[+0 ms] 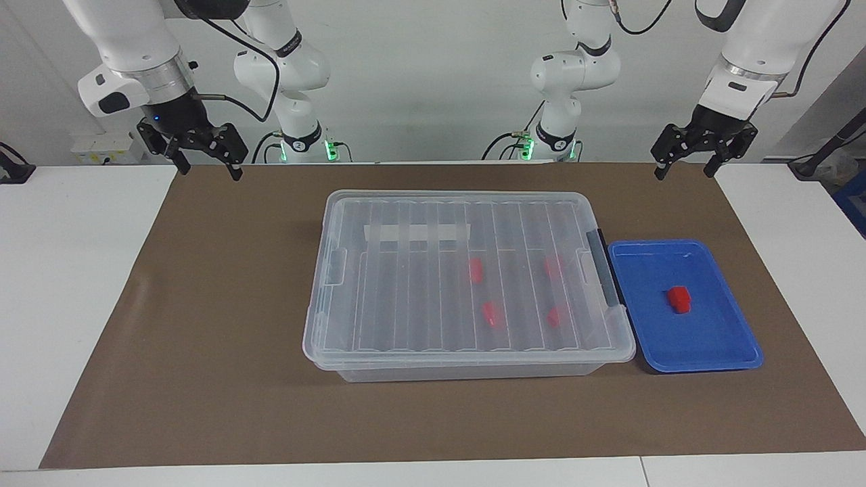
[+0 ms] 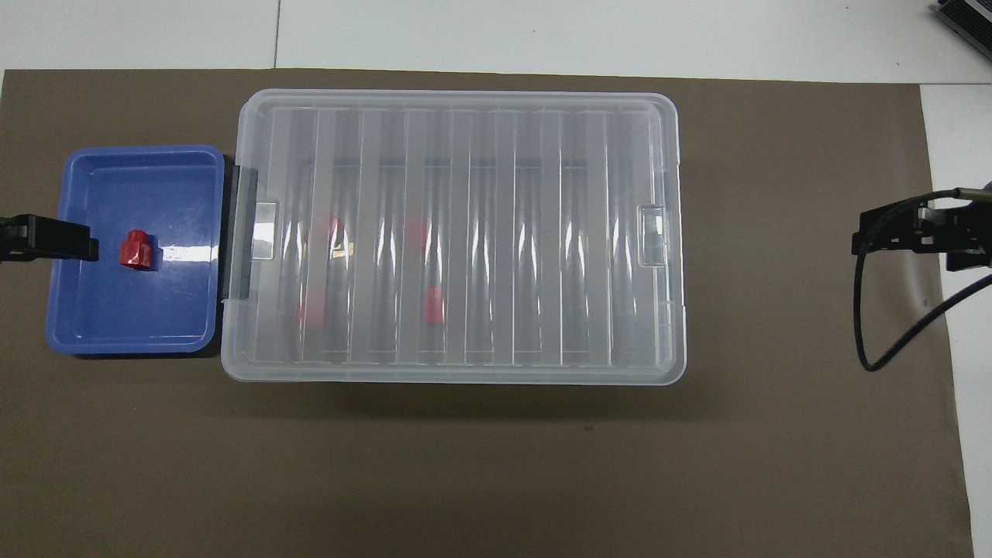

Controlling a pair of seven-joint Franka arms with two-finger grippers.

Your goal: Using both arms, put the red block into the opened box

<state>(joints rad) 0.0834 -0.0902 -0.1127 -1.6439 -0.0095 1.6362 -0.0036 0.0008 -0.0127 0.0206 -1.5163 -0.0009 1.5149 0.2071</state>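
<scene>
Block (image 1: 678, 299) sits in blue tray (image 1: 717, 352), just beside box (image 1: 467, 284) at left arm's end; lid (image 1: 433, 203) on, so box needs opening first, prob. one arm per job. Four more blocks lie inside. Left gripper (image 1: 683, 166) and right gripper (image 1: 206, 166) both wide open, empty, raised over mat (image 1: 203, 338) ends, waiting.

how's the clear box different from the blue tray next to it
The box is clear, large, deep and closed by a ribbed lid; the blue tray is opaque, small, shallow and open. The box holds four red blocks; the tray holds one red block. Both are rectangular and sit side by side on the brown mat.
</scene>
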